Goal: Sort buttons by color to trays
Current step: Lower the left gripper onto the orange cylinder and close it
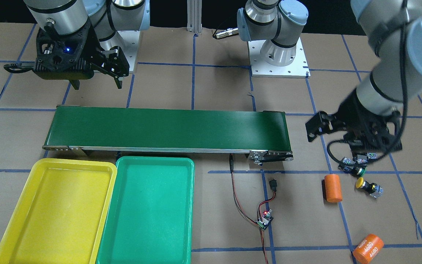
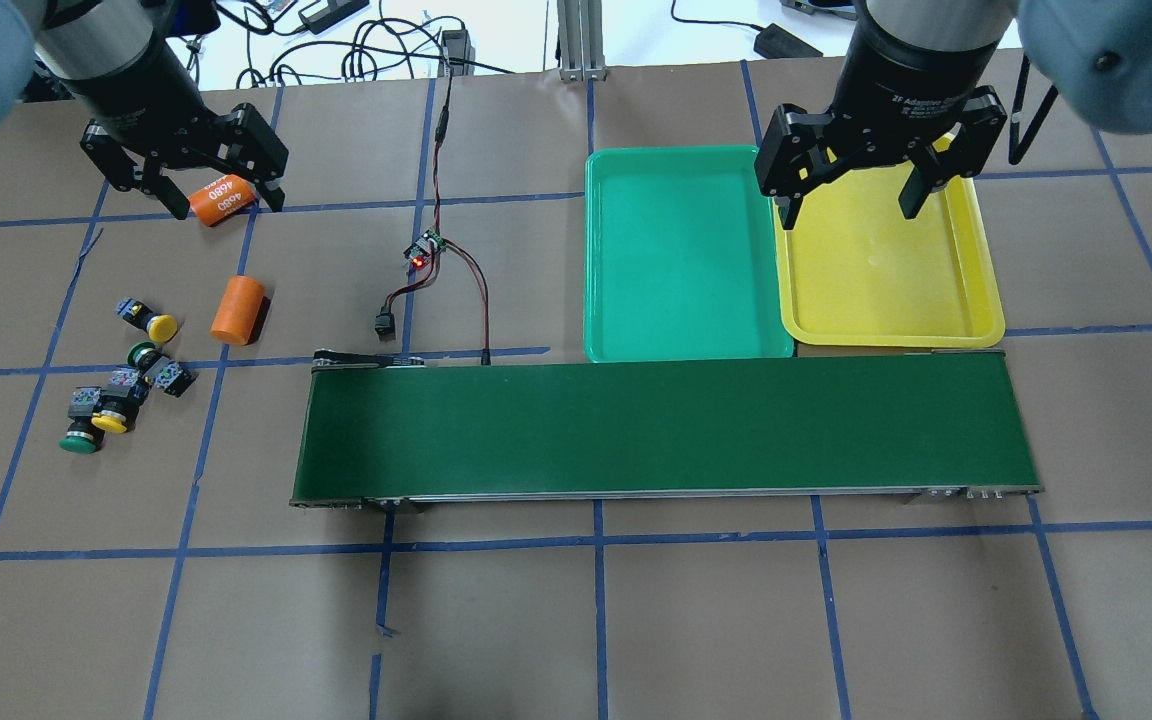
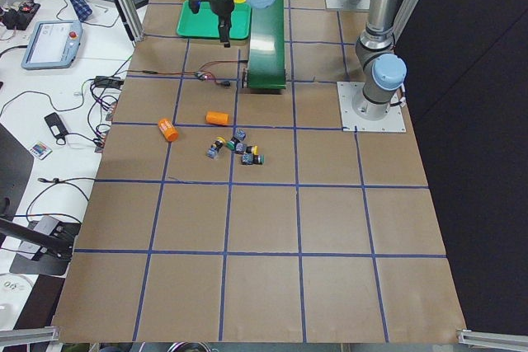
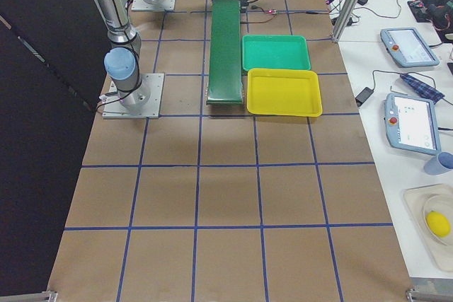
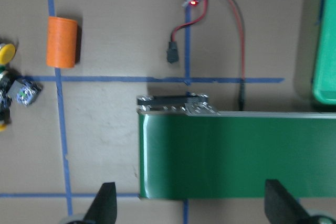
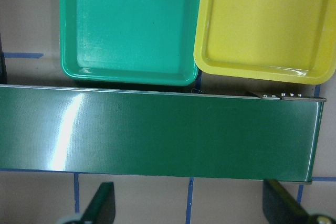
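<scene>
Your left claw [image 2: 226,205] and right claw [image 2: 851,215] gape empty; buttons [image 2: 151,324] look light, rigid, slippery-capped: pinch the black bodies.

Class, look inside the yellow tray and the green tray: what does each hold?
Neither the yellow tray nor the green tray holds anything. Overhead, the right gripper covers part of the yellow tray.

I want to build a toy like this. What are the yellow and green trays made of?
The yellow tray and the green tray both look like smooth plastic, a little shiny. Their rounded corners and raised rims look moulded.
</scene>
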Motion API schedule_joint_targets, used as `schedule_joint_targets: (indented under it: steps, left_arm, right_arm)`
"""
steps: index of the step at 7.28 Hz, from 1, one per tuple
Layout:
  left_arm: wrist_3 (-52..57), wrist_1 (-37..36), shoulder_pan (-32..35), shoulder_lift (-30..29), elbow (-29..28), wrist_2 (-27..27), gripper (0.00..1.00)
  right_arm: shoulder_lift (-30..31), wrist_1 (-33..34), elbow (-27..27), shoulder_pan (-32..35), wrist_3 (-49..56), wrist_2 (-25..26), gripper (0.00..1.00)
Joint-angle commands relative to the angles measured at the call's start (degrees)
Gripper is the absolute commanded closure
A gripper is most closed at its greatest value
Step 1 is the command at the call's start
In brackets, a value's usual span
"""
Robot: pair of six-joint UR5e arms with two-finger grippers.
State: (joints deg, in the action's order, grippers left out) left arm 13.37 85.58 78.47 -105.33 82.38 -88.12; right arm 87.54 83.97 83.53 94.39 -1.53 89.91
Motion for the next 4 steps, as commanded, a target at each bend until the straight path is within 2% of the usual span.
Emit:
schedule_joint_targets:
  steps: [1, 3, 4]
  left_arm:
    - [14.5, -15.4, -5.7, -12.3, -1.9, -0.1, 0.0]
    - [28.9, -18.7, -7.4, -20.1, -8.6, -0.2, 0.0]
    - [32.1, -19.0, -7.4, -23.0, -11.6, -0.2, 0.0]
  right_arm:
    - [-0.1, 0.0, 0.0, -0.1, 0.0, 0.0, 0.0]
    - [0.0, 0.0, 0.1, 0.0, 0.1, 0.0, 0.0]
    - [0.0, 0.0, 0.1, 0.0, 0.0, 0.0, 0.0]
